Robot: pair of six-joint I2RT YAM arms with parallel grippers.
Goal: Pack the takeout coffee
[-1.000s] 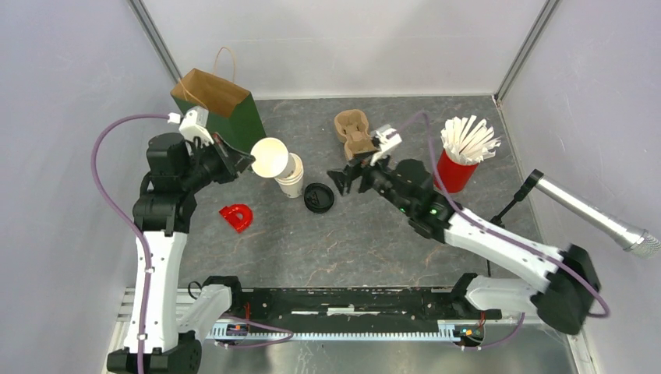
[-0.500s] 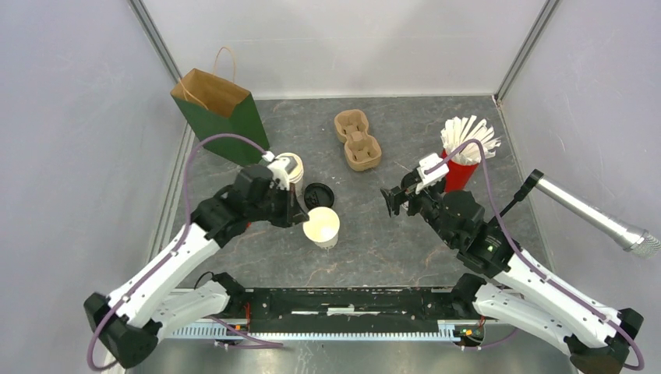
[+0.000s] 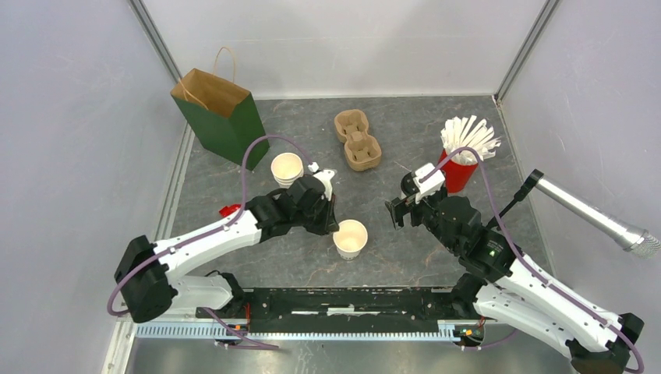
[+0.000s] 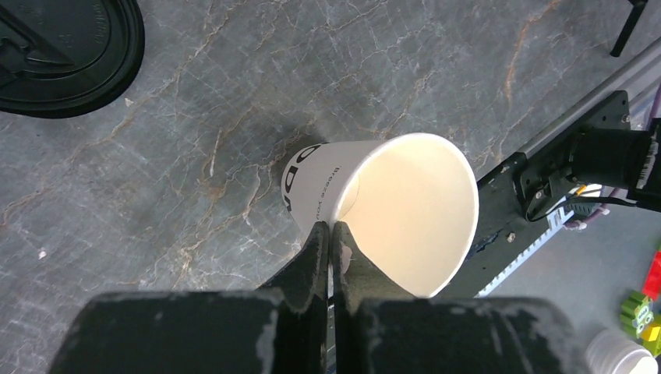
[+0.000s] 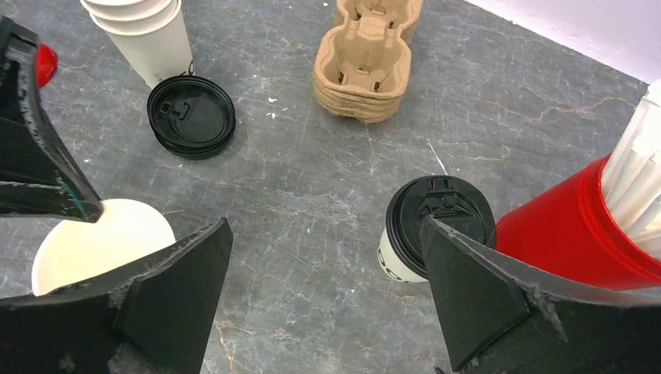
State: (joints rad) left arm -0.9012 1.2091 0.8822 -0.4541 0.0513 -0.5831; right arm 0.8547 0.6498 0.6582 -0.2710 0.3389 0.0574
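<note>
Right now the takeout coffee, a white paper cup with dark lettering and a round black plastic lid [image 5: 436, 226], stands upright on the grey marbled counter [image 5: 312, 179], just beside the red cup of white straws [image 5: 577, 234]. The right claw [image 5: 323, 226] hangs over it with jaws spread wide, gripping nothing. The left claw [image 4: 331, 230] is pinched on the rim of a lidless white paper cup with dark print [image 4: 382, 210], one finger inside and one outside. Farther back are a stack of plain white cups [image 5: 148, 35], loose black lids [image 5: 191, 115], a brown cardboard cup carrier [image 5: 366, 58] and a green paper bag [image 3: 222, 117].
</note>
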